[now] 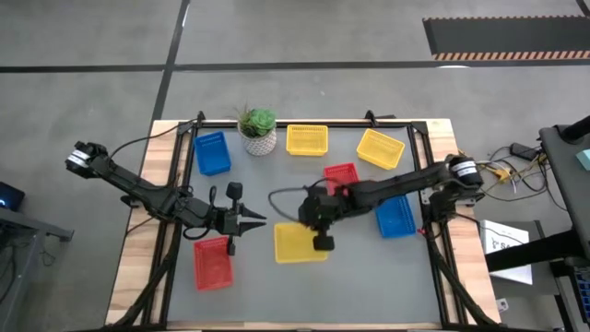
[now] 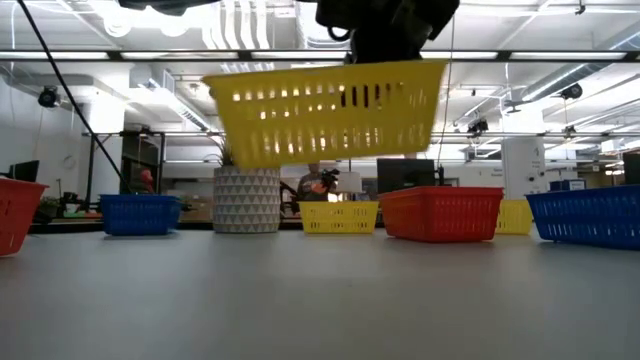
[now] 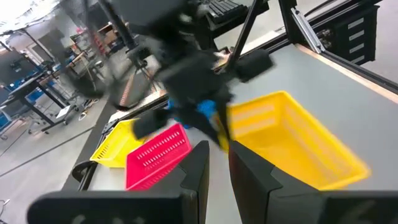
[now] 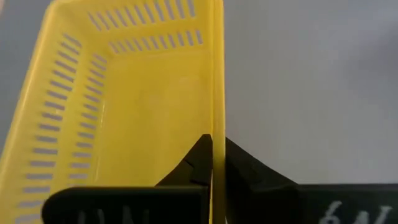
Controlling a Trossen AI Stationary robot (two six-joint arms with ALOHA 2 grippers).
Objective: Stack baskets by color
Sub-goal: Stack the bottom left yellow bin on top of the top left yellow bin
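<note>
The right gripper (image 1: 323,242) is clamped on the side wall of a yellow basket (image 1: 300,242), one finger inside the wall and one outside, and holds it tilted clear above the table (image 1: 369,286), as the low view confirms. This lifted basket hangs just in front of the red basket (image 1: 342,175) at mid-table. The left gripper (image 1: 251,220) waits beside the lifted basket, above another red basket (image 1: 212,262); its fingers are slightly parted.

It was a robotics lab: exposed ceiling ducts (image 2: 240,20), fluorescent lights, workbenches with monitors (image 2: 405,172), concrete floor (image 1: 83,92) under the rig.
</note>
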